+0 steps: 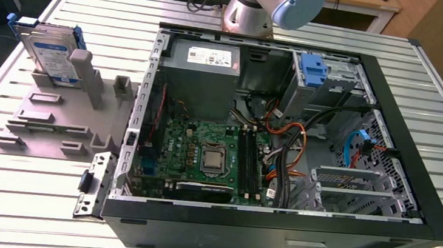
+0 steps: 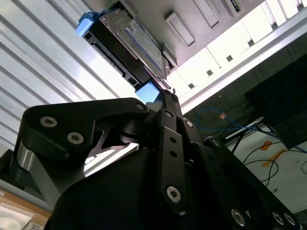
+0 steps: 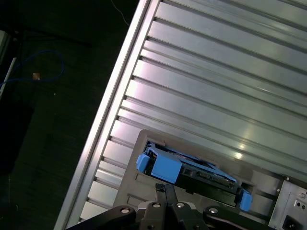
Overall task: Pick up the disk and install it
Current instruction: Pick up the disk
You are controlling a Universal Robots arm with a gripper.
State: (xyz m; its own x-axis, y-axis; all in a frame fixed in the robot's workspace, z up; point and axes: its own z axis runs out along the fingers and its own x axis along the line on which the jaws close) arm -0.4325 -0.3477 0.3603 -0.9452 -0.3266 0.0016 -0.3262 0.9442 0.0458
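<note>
In the first wrist view the gripper [image 3: 164, 188] is nearest the lens: black fingers, tips pressed together w/ nothing between, held off the disk [image 3: 192, 175] and not touching it. In the second wrist view the gripper [image 2: 166, 94] is seen side-on, its linkage covering much of the foreground, w/ the disk [image 2: 129, 43] beyond the tips. The disk stands on edge in a slot of a grey holder [image 1: 50, 126] on the slatted metal table [image 1: 16, 226], on the exterior view's left of the open PC case [image 1: 236, 229] and apart from it. It's a flat silver drive in a blue plastic carrier w/ tabs at both ends. The exterior view gives the disk [image 1: 50, 52] face-on w/ its white-and-blue label. The first wrist view gives its upper edge and both blue tabs. The second wrist view gives the dark underside plus both tabs. The disk's lower part is sunk in the slot, so hidden. Farther off in the exterior view, inside the case: a grey power-supply box [image 1: 203, 58] and a smaller blue bracket [image 1: 312, 69] in the drive bay. Behind the case the arm [image 1: 269, 4] is cut off by the frame edge.
</note>
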